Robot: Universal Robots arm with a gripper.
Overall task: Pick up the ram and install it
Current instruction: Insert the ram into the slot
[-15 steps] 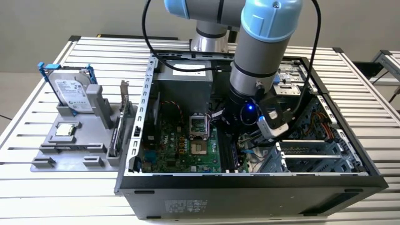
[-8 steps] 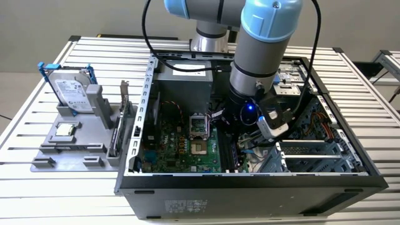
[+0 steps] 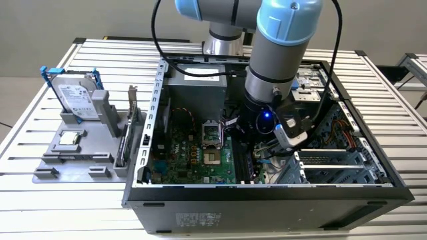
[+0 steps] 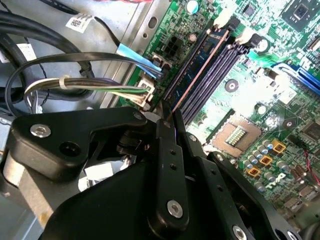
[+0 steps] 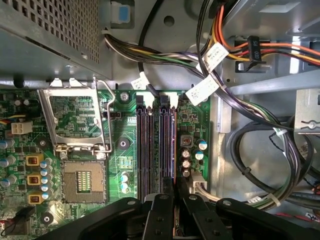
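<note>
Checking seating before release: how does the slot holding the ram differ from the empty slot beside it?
The outermost black memory slot has the thin dark blue ram stick standing edge-up along its length, with the jaws closed around the stick's middle. The neighbouring black slot shows only a bare groove. Both slots run parallel, the ram's with a white end latch and the other with a black one.
</note>
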